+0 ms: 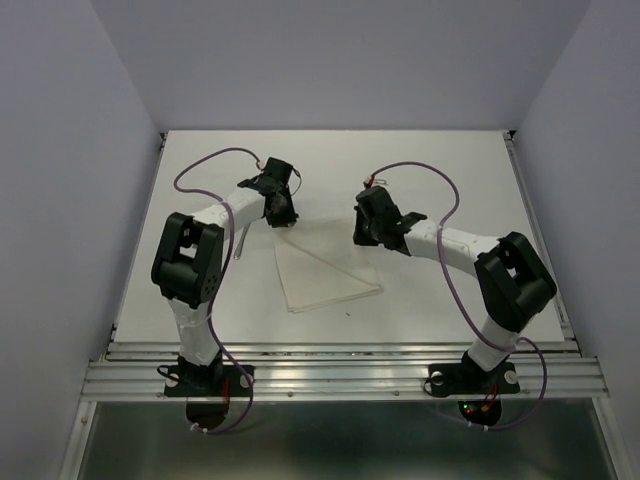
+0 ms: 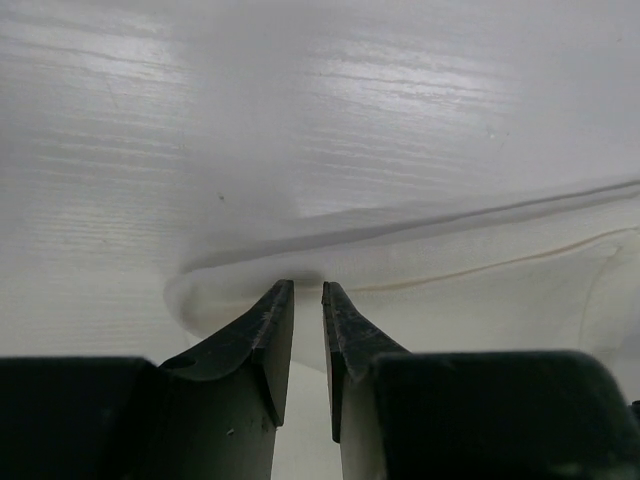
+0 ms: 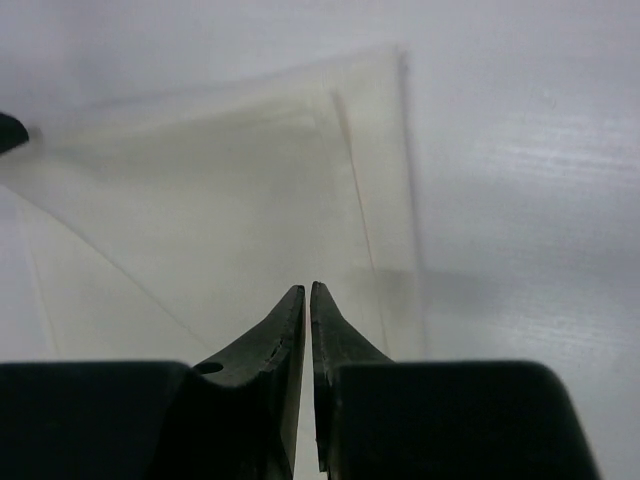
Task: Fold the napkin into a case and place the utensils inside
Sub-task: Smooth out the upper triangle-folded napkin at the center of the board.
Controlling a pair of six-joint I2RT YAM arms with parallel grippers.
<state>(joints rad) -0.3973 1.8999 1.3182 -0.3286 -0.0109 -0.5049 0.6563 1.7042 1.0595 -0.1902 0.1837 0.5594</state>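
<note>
Napkin (image 1: 325, 275) lies flat near the middle of the table (image 1: 450, 180), roughly square, with a fold line running from the far left corner to the near right corner. Right wrist view shows it (image 3: 220, 200) layered, with a diagonal fold line across it and a thin tan line running near its right edge. Left gripper (image 1: 282, 212) is at the far left corner. In its own camera the tips (image 2: 308, 290) stand a narrow gap apart, right at a rounded corner of the napkin (image 2: 450, 300). The cloth edge beside them throws a shadow on the table. White shows between the jaws, but I cannot tell whether they clamp cloth or only rest on it. Right gripper (image 1: 368, 232) is held off the napkin's far right side. Its wrist view has the tips (image 3: 307, 290) over the cloth, jaws all but together, nothing visible between them. Thin grey sliver (image 1: 238, 245) on the table just left of the napkin, by the left forearm; too small to identify
</note>
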